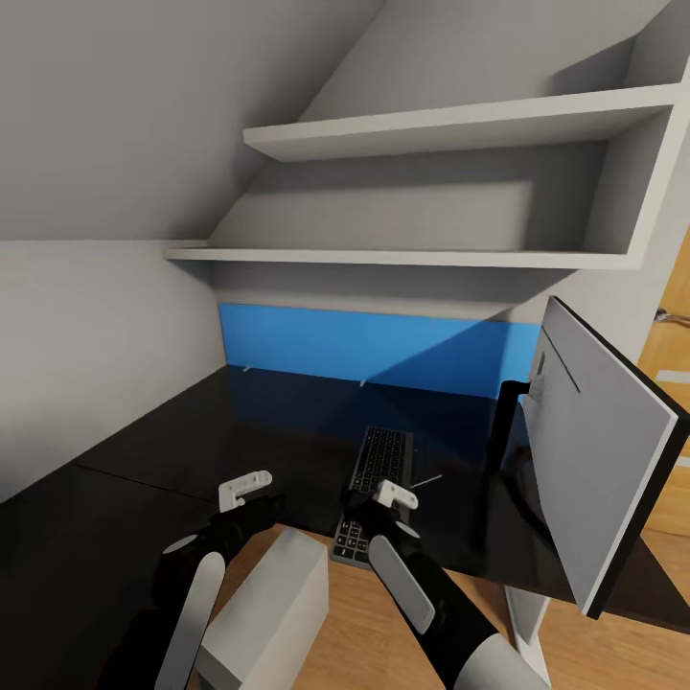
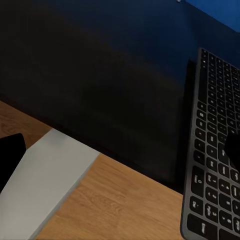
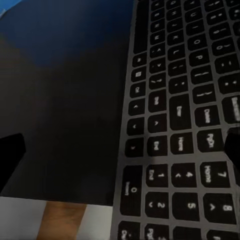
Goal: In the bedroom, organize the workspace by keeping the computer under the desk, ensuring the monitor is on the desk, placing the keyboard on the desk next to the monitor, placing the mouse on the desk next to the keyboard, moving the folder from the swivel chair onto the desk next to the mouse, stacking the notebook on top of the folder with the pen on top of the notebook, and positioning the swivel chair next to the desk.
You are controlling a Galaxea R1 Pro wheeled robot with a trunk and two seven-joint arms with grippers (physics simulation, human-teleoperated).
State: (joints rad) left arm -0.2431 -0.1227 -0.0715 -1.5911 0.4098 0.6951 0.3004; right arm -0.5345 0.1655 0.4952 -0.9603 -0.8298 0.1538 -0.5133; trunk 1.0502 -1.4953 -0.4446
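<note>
Hovering my right gripper (image 1: 383,495) over the slim grey-framed dark-keyed keyboard (image 1: 376,484), lower centre of frame | overhangs glossy black desk (image 1: 144,460) front edge | finger spread: cannot tell | judged light, stiff, slick; grip long edges.

The keyboard (image 1: 376,484) is laid across the black tabletop (image 1: 172,450), overhanging its front edge, with the right hand (image 1: 388,498) positioned over it beside the monitor (image 1: 604,460).
</note>
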